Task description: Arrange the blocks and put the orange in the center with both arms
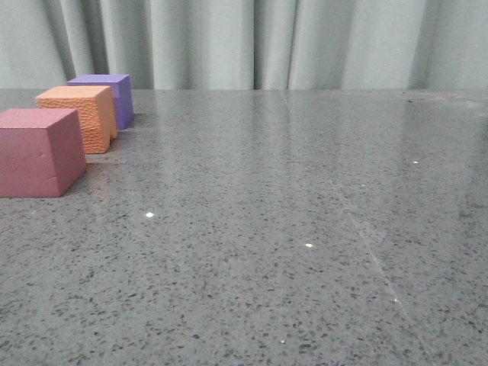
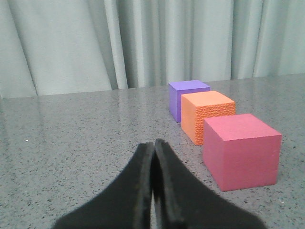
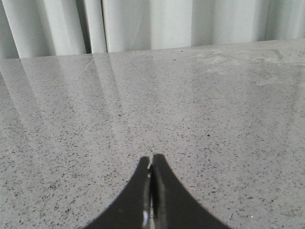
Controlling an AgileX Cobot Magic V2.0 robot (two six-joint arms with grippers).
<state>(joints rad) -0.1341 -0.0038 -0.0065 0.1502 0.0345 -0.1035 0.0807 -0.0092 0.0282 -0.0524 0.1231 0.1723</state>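
Orange block [image 2: 208, 115] sits in the middle of a row of three foam cubes, with the purple block [image 2: 187, 98] on its far side and the pink-red block [image 2: 242, 150] on its near side, as seen from the left tool [image 2: 153, 162]. The row runs away from that tool and lies ahead of it and off to one side, the pink-red cube being the nearest to the tips. In the wrist picture the cubes overlap one another, so whether they touch cannot be told; from the front they look just beside each other with narrow gaps. All three stand upright on the speckled grey worktop [image 1: 290, 229].

In the front view the same row shows at the far left of the worktop, pink-red closest to the camera, orange behind it, purple at the back near the pale curtain [image 1: 305, 42]. The orange cube's side face is pebbled, while the other two look smooth and matte.

The left tool has its two black fingers pressed together, tip against tip, holding nothing, low over the worktop. The right tool [image 3: 152, 164] is likewise pressed together and holds nothing; only bare worktop and curtain lie ahead of it, with no cube near it.
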